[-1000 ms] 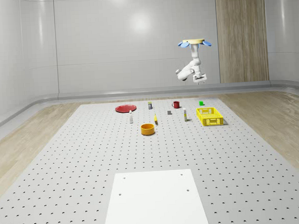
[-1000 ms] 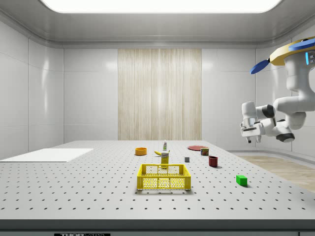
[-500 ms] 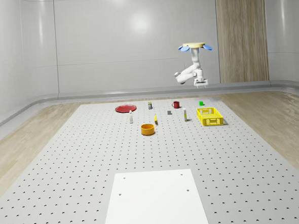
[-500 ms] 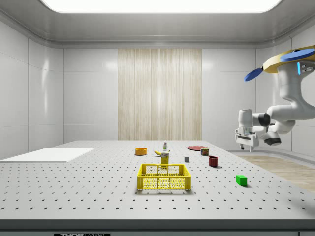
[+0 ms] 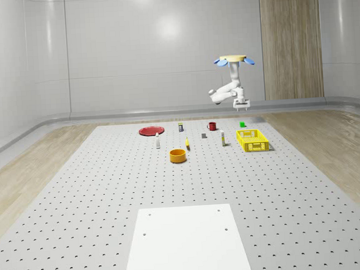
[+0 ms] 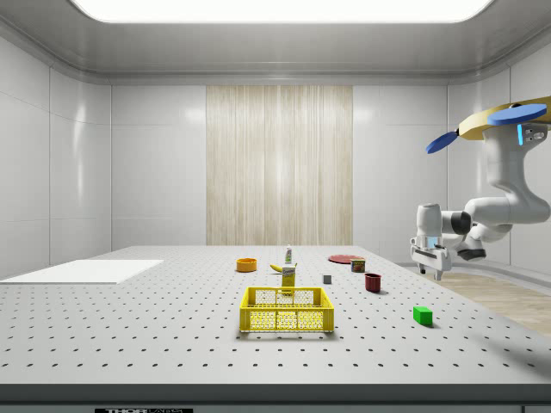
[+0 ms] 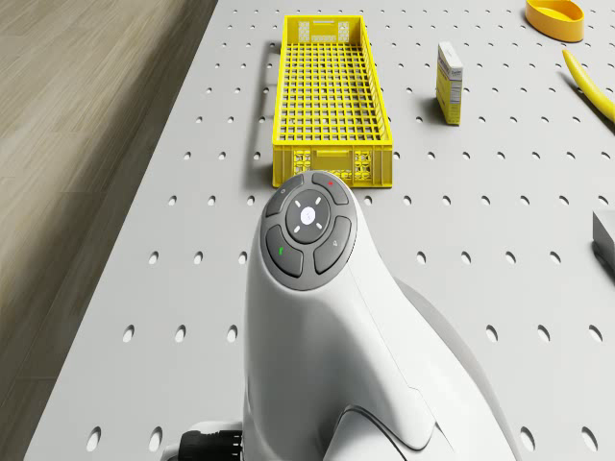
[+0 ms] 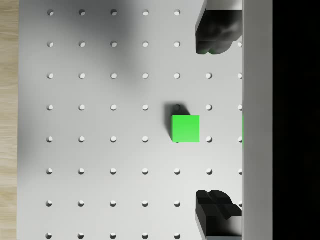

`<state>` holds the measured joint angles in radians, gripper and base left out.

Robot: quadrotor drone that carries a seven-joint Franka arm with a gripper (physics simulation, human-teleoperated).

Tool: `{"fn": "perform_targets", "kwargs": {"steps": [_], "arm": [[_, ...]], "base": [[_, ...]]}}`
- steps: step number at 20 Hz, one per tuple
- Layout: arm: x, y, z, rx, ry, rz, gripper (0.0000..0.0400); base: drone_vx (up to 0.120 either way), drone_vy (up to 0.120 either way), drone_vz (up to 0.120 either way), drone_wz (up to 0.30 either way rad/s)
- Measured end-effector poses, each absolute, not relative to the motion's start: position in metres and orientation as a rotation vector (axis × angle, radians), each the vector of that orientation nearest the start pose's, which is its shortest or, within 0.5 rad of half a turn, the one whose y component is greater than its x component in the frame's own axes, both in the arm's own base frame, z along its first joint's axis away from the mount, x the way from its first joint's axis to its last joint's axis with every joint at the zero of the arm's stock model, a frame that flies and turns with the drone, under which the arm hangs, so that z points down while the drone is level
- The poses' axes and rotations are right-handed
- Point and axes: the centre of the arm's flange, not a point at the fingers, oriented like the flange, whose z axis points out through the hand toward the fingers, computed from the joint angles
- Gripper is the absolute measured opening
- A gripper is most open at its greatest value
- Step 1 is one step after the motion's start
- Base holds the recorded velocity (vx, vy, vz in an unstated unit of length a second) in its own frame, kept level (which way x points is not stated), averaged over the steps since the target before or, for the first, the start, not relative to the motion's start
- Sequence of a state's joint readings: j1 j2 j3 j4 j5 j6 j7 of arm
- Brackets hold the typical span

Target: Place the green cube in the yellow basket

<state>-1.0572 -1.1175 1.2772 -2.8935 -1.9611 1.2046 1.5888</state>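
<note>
Drone (image 6: pixel 504 120) hovering above green cube (image 8: pixel 185 128), gripper (image 8: pixel 216 120) spread wide, empty, fingertips (image 8: pixel 215 37) partly cropped, yellow basket (image 5: pixel 253 139) nearby

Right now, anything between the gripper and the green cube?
Nothing visible. The gripper hangs open above the green cube, which sits on bare table between the fingertips. The drone hovers over the table's far end.

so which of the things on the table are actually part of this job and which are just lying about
Part of the job:
small green cube
yellow wire-mesh basket
two-finger gripper, open, hanging above the cube

Just lying about:
round orange bowl
flat red plate
dark red mug
yellow banana
small yellow carton
</note>
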Motion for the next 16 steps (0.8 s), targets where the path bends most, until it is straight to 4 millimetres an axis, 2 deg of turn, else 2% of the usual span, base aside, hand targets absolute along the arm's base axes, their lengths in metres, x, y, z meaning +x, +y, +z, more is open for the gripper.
{"fn": "perform_targets", "kwargs": {"steps": [4,10,12,16], "arm": [[0.3068,0.0000,0.4908,0.003,-0.003,0.784,0.0400],[0.3068,-0.0001,0.4908,0.001,-0.002,0.784,0.0400],[0.3068,-0.0001,0.4908,0.001,-0.002,0.784,0.0400],[0.3068,-0.0001,0.4907,0.001,-0.002,0.784,0.0400]], "base": [[0.080,0.000,-0.120,0.000],[0.000,0.000,-0.120,0.000],[0.000,-0.080,-0.120,0.000],[0.000,0.000,-0.120,0.000]]}}
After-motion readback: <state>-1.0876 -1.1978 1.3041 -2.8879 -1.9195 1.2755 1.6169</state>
